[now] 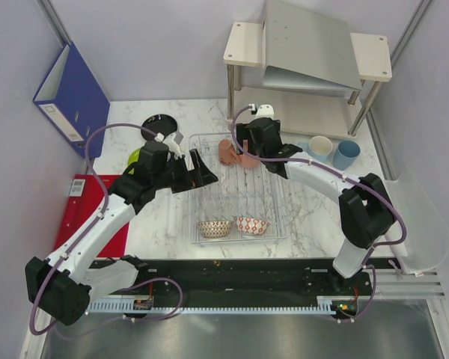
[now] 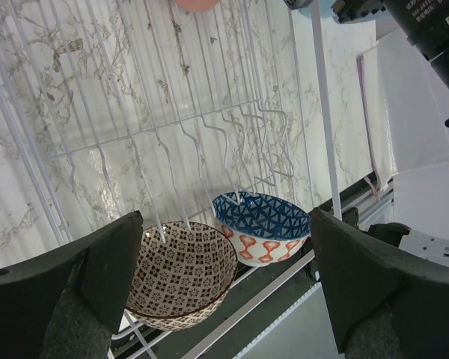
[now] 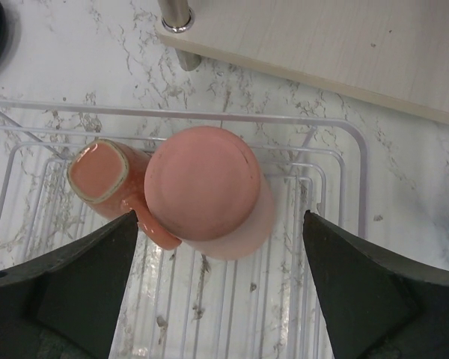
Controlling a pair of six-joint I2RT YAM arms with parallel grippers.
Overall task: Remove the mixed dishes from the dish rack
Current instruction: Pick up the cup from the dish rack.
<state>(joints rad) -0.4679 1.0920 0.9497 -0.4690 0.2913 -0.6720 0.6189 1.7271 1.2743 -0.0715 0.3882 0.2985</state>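
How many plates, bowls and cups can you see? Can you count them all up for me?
Plates: 2, black plate, lime-green plate
Bowls: 2, brown-white bowl, red-white bowl
Pink cups: 2, round pink cup, squarish pink cup
Light-blue cups: 2, left light-blue cup, right light-blue cup
Total: 8

— What surrounds the desk [image 1: 172, 224]?
— Plain pale-grey walls [image 1: 157, 45] on three sides; its top is white, marble-veined, evenly lit.
— Any furniture?
— A beige two-tier shelf [image 1: 243, 43] on metal legs, far right (a grey panel [image 1: 310, 41] lies tilted on it). A blue binder [image 1: 73, 97] leans against the left wall.
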